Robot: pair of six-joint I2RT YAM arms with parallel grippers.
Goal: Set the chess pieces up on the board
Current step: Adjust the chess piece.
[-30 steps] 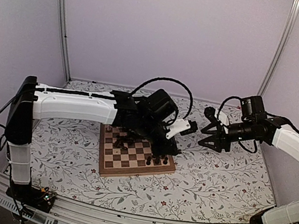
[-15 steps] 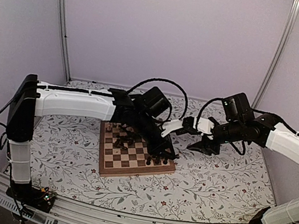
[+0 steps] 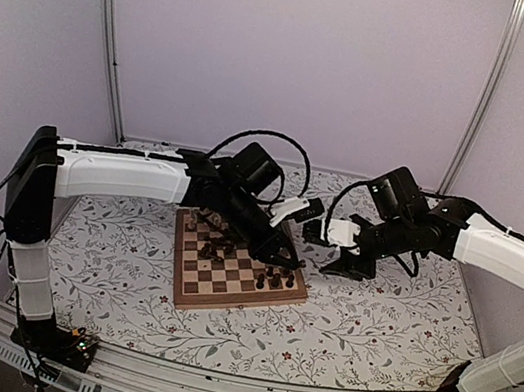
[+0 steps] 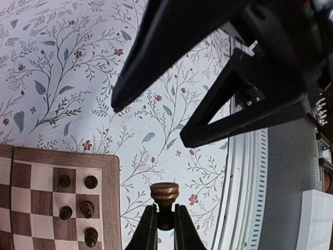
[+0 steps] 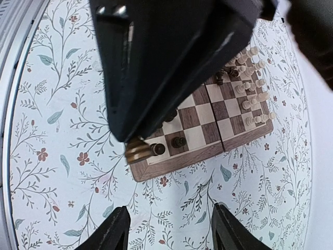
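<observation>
The board lies in the middle of the floral cover, with dark pieces at its right end and more under the left arm. My left gripper hangs over the board's right edge. In the left wrist view it is shut on a dark brown chess piece just off the board's rim. My right gripper is open and empty, close to the right of the left one. The right wrist view shows its spread fingers, the held piece, the board and pale pieces.
The right gripper's black fingers loom close beside the left gripper. The left gripper's body fills the top of the right wrist view. The table's metal front rail runs close by. Purple walls enclose the table.
My right gripper has moved left and down towards the left gripper. My left arm has drawn back a little to the left, still holding the piece.
</observation>
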